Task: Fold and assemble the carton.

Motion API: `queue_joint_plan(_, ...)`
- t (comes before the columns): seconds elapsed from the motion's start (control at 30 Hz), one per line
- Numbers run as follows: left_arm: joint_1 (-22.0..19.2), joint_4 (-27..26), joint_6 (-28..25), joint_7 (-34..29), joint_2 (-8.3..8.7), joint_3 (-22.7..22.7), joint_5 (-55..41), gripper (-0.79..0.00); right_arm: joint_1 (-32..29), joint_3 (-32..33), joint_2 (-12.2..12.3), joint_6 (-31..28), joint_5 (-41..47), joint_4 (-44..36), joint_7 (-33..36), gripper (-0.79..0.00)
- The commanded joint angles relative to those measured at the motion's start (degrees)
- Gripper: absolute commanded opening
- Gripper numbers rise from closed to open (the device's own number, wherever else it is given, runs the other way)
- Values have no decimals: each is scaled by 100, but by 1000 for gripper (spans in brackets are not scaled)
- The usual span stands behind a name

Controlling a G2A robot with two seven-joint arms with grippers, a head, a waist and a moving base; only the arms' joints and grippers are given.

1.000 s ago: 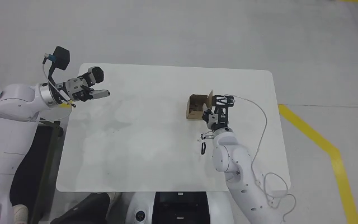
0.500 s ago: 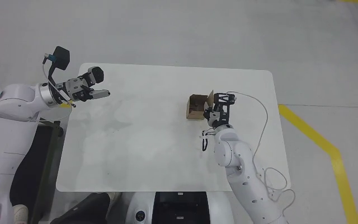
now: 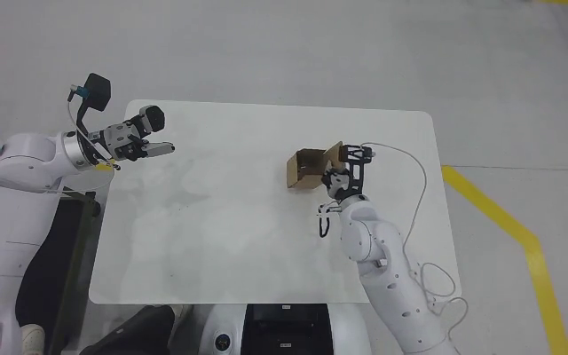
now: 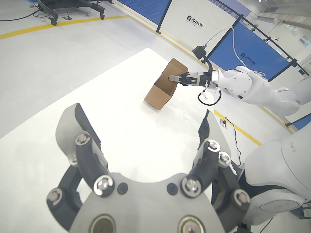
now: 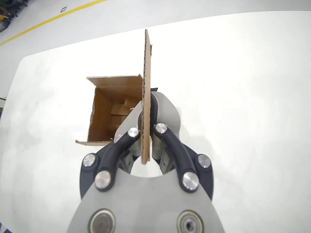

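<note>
Pinching a tall flap (image 5: 146, 61) of the carton (image 3: 302, 170) edge-on between them, the fingers (image 5: 167, 112) of the right gripper (image 5: 146, 105) are closed on the cardboard, one on each face. The brown carton is tipped rather than flat. In the left wrist view one lower edge seems to rest on the white table (image 3: 266, 248), and the open mouth is turned partly up and toward the left arm's side. Folded bottom panels show inside the carton, and short side flaps stick out at its rim. It sits right of the table's middle, well apart from the left gripper (image 3: 164, 149), which hangs over the table's far left corner with its fingers (image 4: 80, 122) spread wide and holding nothing.
</note>
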Motion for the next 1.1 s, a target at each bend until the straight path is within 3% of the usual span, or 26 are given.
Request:
queue_joint_plan(0.0, 0, 0, 0, 0, 0, 0, 0, 0, -76, 49, 0, -198, 312, -147, -103, -785)
queue_joint_plan(0.37, 0, 0, 0, 0, 0, 0, 0, 0, -861, 263, 17, -1523, 2702, -1092, -257, -785)
queue_joint_plan(0.5, 0, 0, 0, 0, 0, 0, 0, 0, -930, 215, 48, -1832, 2922, -1207, -14, -785)
queue_joint_plan(0.67, 0, 0, 0, 0, 0, 0, 0, 0, -903, 81, 53, -2284, 3810, -1137, 305, -785)
queue_joint_plan(0.9, 0, 0, 0, 0, 0, 0, 0, 0, -855, 403, 113, -2774, 4994, -713, 654, -785)
queue_joint_plan(1.07, 0, 0, 0, 0, 0, 0, 0, 0, -875, 603, 176, -2842, 5107, -571, 793, -785)
